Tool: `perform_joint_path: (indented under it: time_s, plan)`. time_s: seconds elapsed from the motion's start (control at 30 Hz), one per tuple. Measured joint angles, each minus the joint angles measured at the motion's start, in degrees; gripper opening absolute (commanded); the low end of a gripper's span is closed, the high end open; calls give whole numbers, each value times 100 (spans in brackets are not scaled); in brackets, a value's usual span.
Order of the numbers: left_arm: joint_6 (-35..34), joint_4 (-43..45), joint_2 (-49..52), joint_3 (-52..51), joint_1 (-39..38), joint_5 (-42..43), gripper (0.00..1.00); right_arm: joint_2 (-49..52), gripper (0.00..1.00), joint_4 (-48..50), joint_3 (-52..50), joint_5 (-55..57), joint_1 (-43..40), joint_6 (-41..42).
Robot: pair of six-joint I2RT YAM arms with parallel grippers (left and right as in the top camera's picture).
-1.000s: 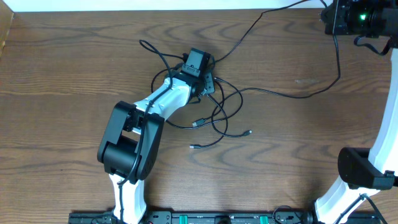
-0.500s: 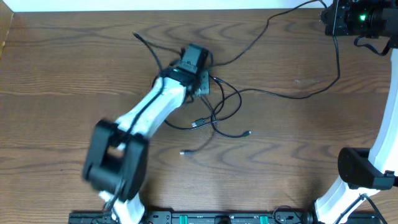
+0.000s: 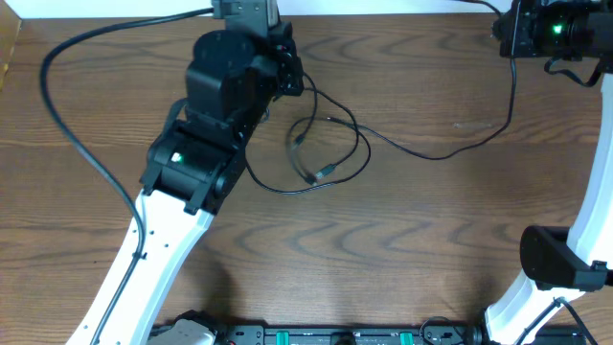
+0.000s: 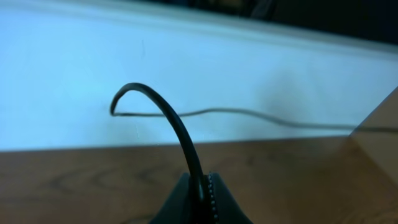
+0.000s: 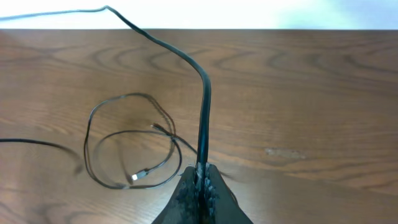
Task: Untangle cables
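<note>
My left gripper (image 4: 200, 190) is shut on a thin black cable (image 4: 180, 134) that arches up and to the left in front of the white wall. The left arm (image 3: 225, 86) is raised high over the table's far edge and hides its own fingers in the overhead view. My right gripper (image 3: 510, 36) at the far right is shut on the same black cable (image 5: 204, 112). That cable sags across the table (image 3: 450, 146) to loose black loops (image 3: 330, 144) with small plug ends (image 5: 138, 176). No white cable can be made out.
A thick black robot wire (image 3: 67, 105) sweeps across the far left of the wooden table (image 3: 431, 249). The right arm's base (image 3: 551, 259) stands at the near right. The white wall (image 4: 74, 68) runs along the table's far edge.
My left arm has lifted from the tangle at the table's middle up toward the far edge, drawing a cable with it. The tangle has opened into looser loops. The right gripper has stayed put.
</note>
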Motion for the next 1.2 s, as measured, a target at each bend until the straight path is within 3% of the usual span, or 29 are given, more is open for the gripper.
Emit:
perform_joint_path:
  time_s: [0.3, 0.63, 0.67, 0.7, 0.73, 0.77, 0.83, 0.9, 1.03, 1.2]
  plan:
    - [24, 393, -4, -2, 0, 162, 8, 413, 1, -271, 0, -391, 0, -323]
    - [26, -269, 476, -2, 0, 466, 7, 942, 2, -450, -20, -31, -35, -367]
    - [26, -293, 535, -2, 0, 487, 7, 1014, 5, -448, -20, 133, -72, -271]
    - [28, -299, 575, -2, 0, 505, 8, 1064, 14, -448, -20, 271, -94, -195]
    - [37, -299, 599, -2, 0, 551, 7, 1141, 36, -446, -20, 459, -138, -87]
    - [44, -297, 610, -2, 0, 605, 8, 1220, 69, -444, -20, 645, -184, -7]
    - [46, -286, 610, -2, 0, 713, 7, 1384, 94, -437, -24, 944, -278, 166]
    - [48, -282, 608, -2, 0, 874, 7, 1550, 99, -444, -28, 1108, -352, 238]
    - [44, -278, 608, -2, -2, 1108, 8, 1757, 99, -437, -50, 870, -380, 92]
    - [-295, -20, 608, -4, 4, 1207, 7, 1762, 93, -374, -63, -1150, -199, -1102]
